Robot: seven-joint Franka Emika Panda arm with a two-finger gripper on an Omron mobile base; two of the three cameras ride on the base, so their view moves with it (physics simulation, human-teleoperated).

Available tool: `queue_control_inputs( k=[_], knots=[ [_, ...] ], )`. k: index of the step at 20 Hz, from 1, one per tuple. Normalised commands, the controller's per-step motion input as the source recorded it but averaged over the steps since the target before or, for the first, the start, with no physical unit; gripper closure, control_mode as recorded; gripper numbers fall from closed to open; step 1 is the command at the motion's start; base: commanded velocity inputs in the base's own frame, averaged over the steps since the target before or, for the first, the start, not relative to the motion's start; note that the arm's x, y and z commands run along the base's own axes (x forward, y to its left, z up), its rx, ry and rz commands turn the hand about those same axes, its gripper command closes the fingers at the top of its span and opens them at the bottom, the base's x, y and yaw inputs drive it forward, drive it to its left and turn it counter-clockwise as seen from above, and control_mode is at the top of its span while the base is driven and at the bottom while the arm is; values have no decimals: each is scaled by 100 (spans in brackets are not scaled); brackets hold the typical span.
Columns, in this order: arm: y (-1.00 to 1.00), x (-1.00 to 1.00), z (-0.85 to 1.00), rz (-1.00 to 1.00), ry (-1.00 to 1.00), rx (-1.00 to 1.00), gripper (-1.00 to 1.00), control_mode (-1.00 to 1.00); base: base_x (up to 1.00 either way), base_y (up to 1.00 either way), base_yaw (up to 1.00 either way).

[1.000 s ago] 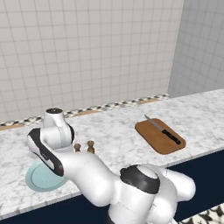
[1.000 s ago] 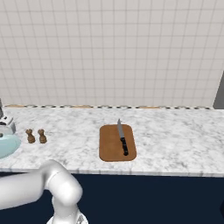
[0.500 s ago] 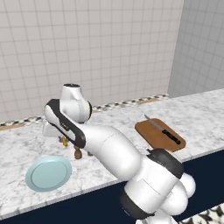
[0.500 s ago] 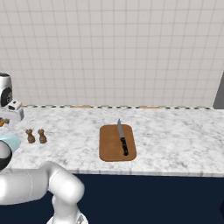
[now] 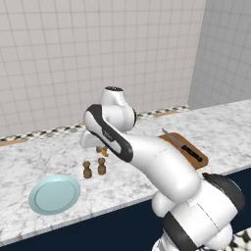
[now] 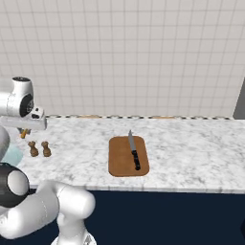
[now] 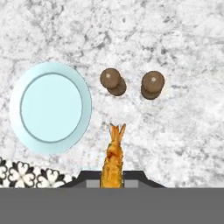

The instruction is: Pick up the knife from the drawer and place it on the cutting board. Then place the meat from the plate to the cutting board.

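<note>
My gripper point(image 5: 101, 148) hangs above the counter, over the two shakers, shut on the meat point(image 5: 103, 151), a small orange-brown piece. The hand view has the meat point(image 7: 113, 158) sticking out between my fingertips point(image 7: 90, 177). To the left and below lies the pale blue plate point(image 5: 54, 194), bare. At the right the knife point(image 5: 182, 145) rests along the brown cutting board point(image 5: 194, 160). The right base view puts my gripper point(image 6: 24, 128) far left of the cutting board point(image 6: 119, 162) and the knife point(image 6: 133, 151). The drawer is out of view.
Two small brown shakers point(image 5: 87, 169) point(image 5: 101, 165) stand on the marble counter point(image 5: 137, 179) between plate and board, right under my hand. A tiled wall rises behind. The counter's front edge drops to navy cabinet fronts point(image 6: 167, 215).
The arm has lifted off the plate and swung up and to the right with the meat held, past the plate toward the shakers. The plate is left bare.
</note>
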Motion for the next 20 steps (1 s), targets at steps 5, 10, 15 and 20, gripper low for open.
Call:
queue_control_inputs(
  k=[5,10,15,20],
  knots=[
    [-100,-26,14,10,-25,-7,100,-100,0,0,0],
    [-100,3,1,6,-11,-1,100,-100,0,0,0],
    [-100,43,0,7,0,0,100,-100,0,0,0],
    [-100,65,0,0,4,0,100,-100,0,0,0]
  ],
)
